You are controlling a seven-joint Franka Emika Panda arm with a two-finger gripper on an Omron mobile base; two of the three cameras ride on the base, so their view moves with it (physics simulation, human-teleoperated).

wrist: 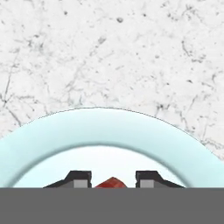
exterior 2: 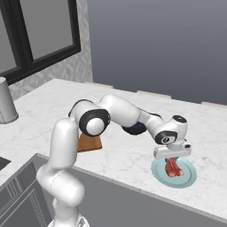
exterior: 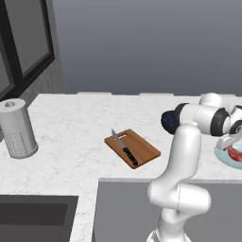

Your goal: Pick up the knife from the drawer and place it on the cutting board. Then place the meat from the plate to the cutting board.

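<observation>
Gripper (wrist: 113,180) fingers pinch the meat (wrist: 112,183) over the plate (wrist: 109,131); lift straight, confirm hold, carry left to the cutting board (exterior: 142,147) beside the knife (exterior: 124,147).

I see the white marble counter (exterior: 71,127). On it lie the cutting board (exterior: 142,150) at centre, the plate (exterior 2: 188,176) at lower right, and a grey canister (exterior: 17,128) at left.

- The white arm (exterior 2: 111,113) reached forward and to its right, elbow bent, wrist turned straight down.
- The gripper (exterior 2: 172,162) hung low, its jaws drawn in, fingertips (wrist: 78,178) a narrow gap apart.
</observation>
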